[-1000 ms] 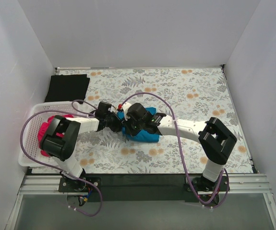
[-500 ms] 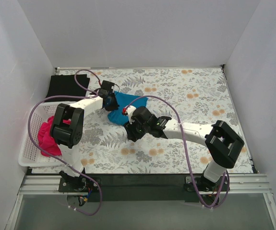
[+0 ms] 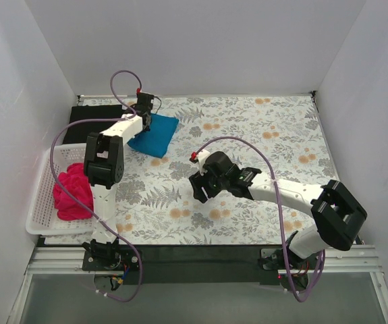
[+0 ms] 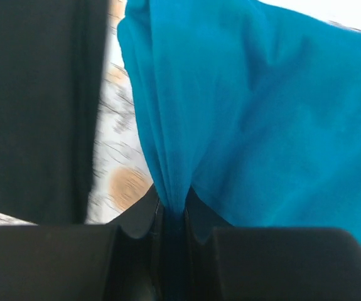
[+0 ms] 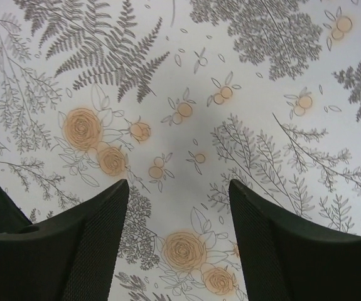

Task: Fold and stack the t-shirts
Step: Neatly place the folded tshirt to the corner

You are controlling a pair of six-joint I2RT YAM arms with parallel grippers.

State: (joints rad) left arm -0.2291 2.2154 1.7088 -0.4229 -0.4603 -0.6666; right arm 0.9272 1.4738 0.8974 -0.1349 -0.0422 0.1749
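Over floral tabletop (image 5: 186, 75), my left hand (image 4: 172, 210) pinches a bunched edge of the teal-blue t-shirt (image 4: 262, 125), probably limp and light; my right hand (image 5: 177, 185) gapes empty.

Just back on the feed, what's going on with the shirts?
The left gripper has its jaws pinched on the folded teal-blue t-shirt at the far left of the table, beside the black t-shirt. The right gripper hangs open over the floral table covering, holding nothing. The magenta-pink t-shirt lies bunched in the white mesh basket.
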